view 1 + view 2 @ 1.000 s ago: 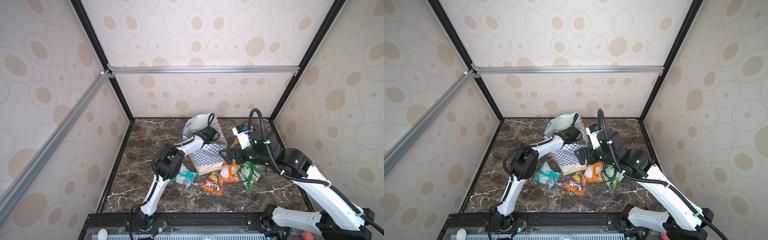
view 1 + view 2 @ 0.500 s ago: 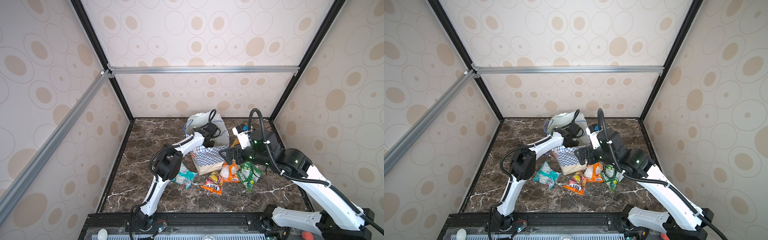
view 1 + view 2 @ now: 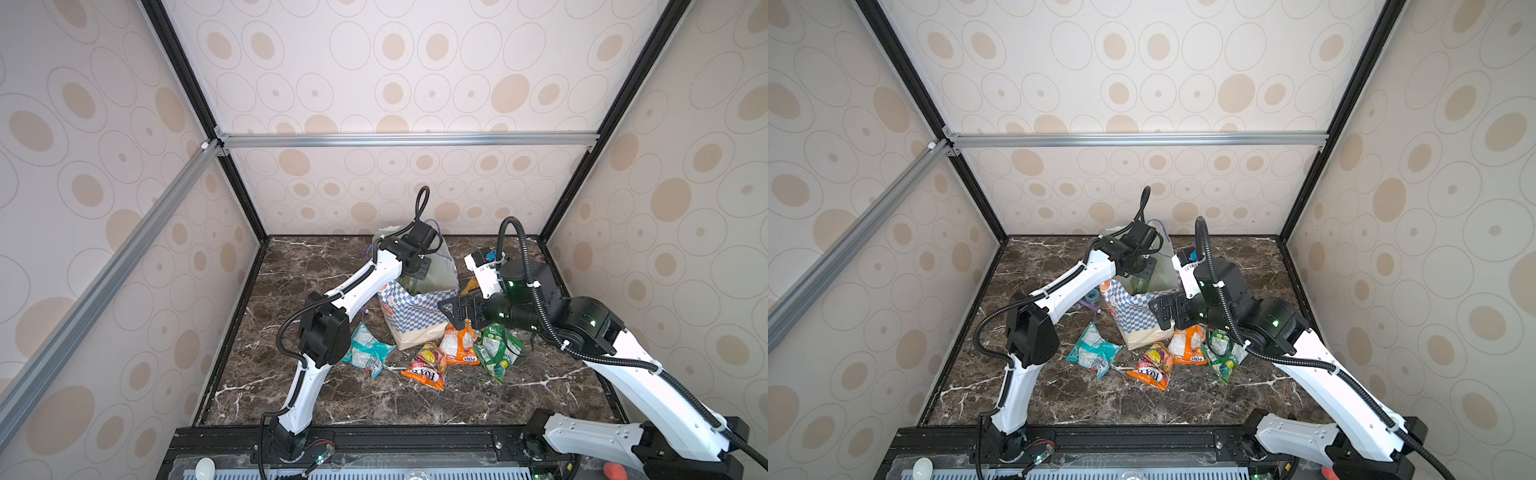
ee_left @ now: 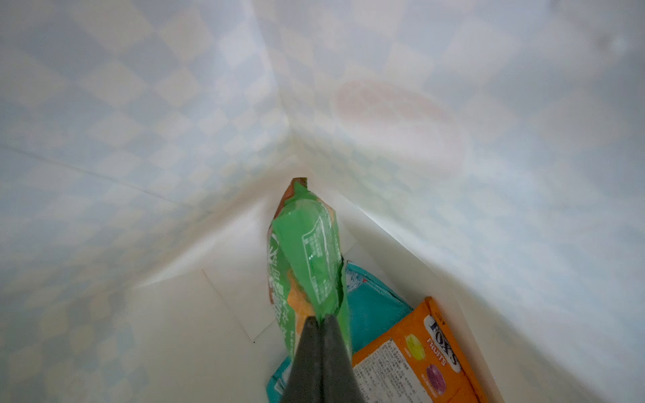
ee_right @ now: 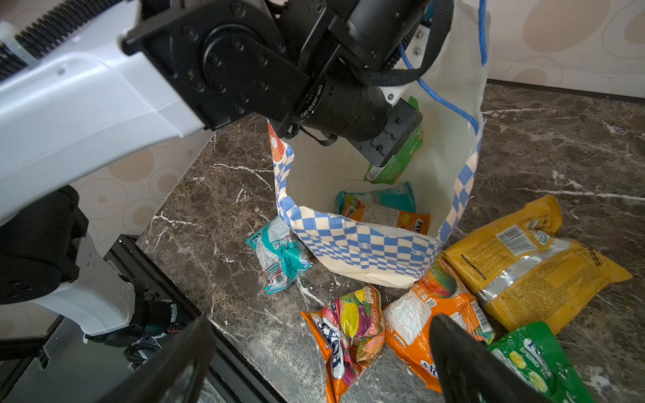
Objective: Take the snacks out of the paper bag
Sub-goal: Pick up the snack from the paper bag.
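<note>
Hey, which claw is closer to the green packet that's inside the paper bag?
Left. The left claw is shut on the green packet inside the paper bag; the right claw hangs open outside it, above snacks on the table.

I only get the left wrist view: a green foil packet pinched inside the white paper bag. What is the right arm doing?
Observer: The right gripper hangs open, empty, above loose packets beside the white checkered paper bag.
Operator: How many are out?
Observer: Five on the dark marble table: teal foil packet, orange fruit-print packet, orange-and-white packet, dark green foil packet, large yellow packet.
Operator: Bag upright?
Observer: Yes, standing, mouth open.
</note>
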`<state>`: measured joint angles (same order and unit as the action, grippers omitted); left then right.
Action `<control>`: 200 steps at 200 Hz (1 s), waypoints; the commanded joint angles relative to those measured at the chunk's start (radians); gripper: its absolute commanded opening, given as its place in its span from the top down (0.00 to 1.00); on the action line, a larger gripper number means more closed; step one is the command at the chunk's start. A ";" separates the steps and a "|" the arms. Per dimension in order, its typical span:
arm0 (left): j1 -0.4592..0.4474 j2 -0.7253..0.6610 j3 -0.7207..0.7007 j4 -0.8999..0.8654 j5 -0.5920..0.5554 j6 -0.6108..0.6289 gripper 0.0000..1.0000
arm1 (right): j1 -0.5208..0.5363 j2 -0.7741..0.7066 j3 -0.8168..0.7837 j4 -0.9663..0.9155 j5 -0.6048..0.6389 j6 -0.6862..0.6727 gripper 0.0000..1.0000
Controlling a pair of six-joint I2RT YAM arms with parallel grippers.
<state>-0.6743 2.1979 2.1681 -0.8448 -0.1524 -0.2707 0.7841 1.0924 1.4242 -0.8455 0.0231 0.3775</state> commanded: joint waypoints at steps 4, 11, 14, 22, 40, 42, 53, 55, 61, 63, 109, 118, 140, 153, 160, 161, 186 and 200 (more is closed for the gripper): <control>0.002 -0.033 0.057 -0.061 -0.069 0.026 1.00 | -0.005 -0.008 -0.001 -0.004 0.009 0.007 0.00; 0.001 -0.035 0.069 -0.068 -0.088 0.030 1.00 | -0.004 -0.009 -0.001 -0.004 0.009 0.008 0.00; 0.002 -0.035 0.077 -0.071 -0.094 0.031 1.00 | -0.005 -0.009 -0.001 -0.004 0.009 0.008 0.00; 0.002 -0.033 0.098 -0.080 -0.113 0.040 1.00 | -0.004 -0.009 -0.001 -0.004 0.009 0.007 0.00; 0.003 -0.025 0.154 -0.106 -0.164 0.061 1.00 | -0.004 -0.008 0.001 -0.006 0.009 0.007 0.00; 0.003 -0.024 0.161 -0.108 -0.170 0.064 1.00 | -0.005 -0.008 0.001 -0.006 0.009 0.007 0.00; 0.004 -0.020 0.196 -0.119 -0.190 0.074 1.00 | -0.004 -0.008 0.001 -0.005 0.010 0.007 0.00; 0.004 -0.020 0.200 -0.120 -0.193 0.077 1.00 | -0.005 -0.008 0.001 -0.004 0.010 0.007 0.00; 0.004 -0.021 0.212 -0.123 -0.197 0.081 1.00 | -0.004 -0.008 0.001 -0.004 0.010 0.007 0.00; 0.003 -0.021 0.214 -0.121 -0.197 0.081 1.00 | -0.004 -0.008 0.001 -0.004 0.010 0.007 0.00; 0.003 -0.036 0.221 -0.115 -0.217 0.086 1.00 | -0.005 -0.006 0.003 0.000 0.006 0.007 0.00; 0.003 -0.036 0.220 -0.116 -0.224 0.087 1.00 | -0.005 -0.005 0.004 -0.001 0.006 0.007 0.00; 0.004 -0.045 0.220 -0.119 -0.242 0.091 1.00 | -0.004 -0.003 0.003 0.000 0.008 0.008 0.00; 0.004 -0.054 0.229 -0.122 -0.269 0.102 1.00 | -0.004 -0.002 0.005 0.000 0.006 0.008 0.00; 0.007 -0.060 0.239 -0.124 -0.280 0.106 1.00 | -0.005 -0.001 0.006 0.001 0.005 0.008 0.00; 0.007 -0.061 0.240 -0.124 -0.282 0.107 1.00 | -0.005 -0.001 0.006 0.001 0.005 0.007 0.00; 0.013 -0.087 0.259 -0.126 -0.272 0.111 1.00 | -0.005 0.003 0.008 0.006 0.003 0.006 0.00; 0.014 -0.107 0.257 -0.118 -0.255 0.107 1.00 | -0.005 0.007 0.007 0.015 0.000 0.007 0.00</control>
<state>-0.6697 2.1750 2.3684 -0.9497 -0.3912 -0.1825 0.7841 1.0935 1.4246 -0.8448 0.0227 0.3801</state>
